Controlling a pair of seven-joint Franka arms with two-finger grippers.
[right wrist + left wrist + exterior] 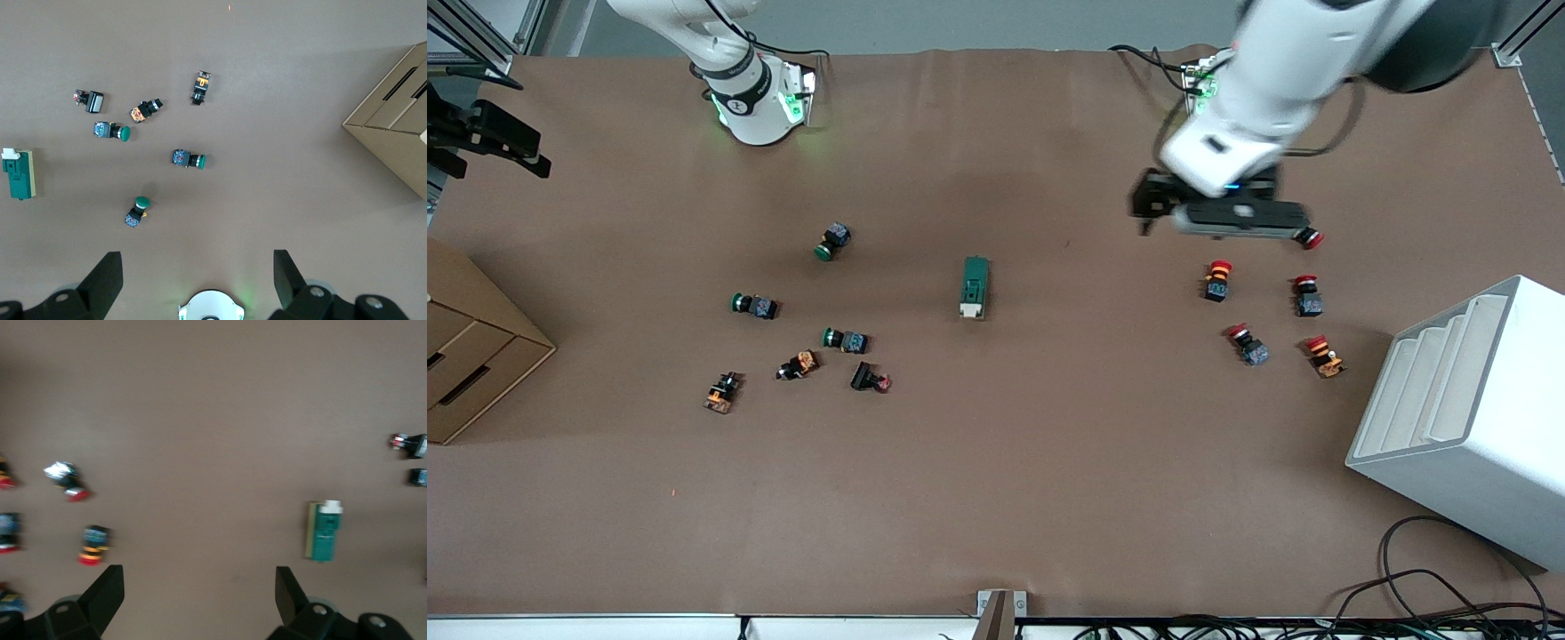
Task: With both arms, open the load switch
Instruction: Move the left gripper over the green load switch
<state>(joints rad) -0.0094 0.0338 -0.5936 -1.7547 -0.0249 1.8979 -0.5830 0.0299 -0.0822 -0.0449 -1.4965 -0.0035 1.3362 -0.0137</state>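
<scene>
The load switch is a dark green block with a white tab on the end nearer the front camera. It lies flat mid-table, alone, and also shows in both wrist views. My left gripper hangs in the air toward the left arm's end of the table, over bare table beside a group of red-capped buttons. It stands wide open with nothing between its fingers. My right gripper is open and empty, high over its own base; the front view shows it at its far left edge.
Green-capped and orange push buttons lie scattered toward the right arm's end. Several red-capped buttons lie toward the left arm's end. A cardboard drawer box and a white stepped rack stand at the table's two ends. Cables trail by the front edge.
</scene>
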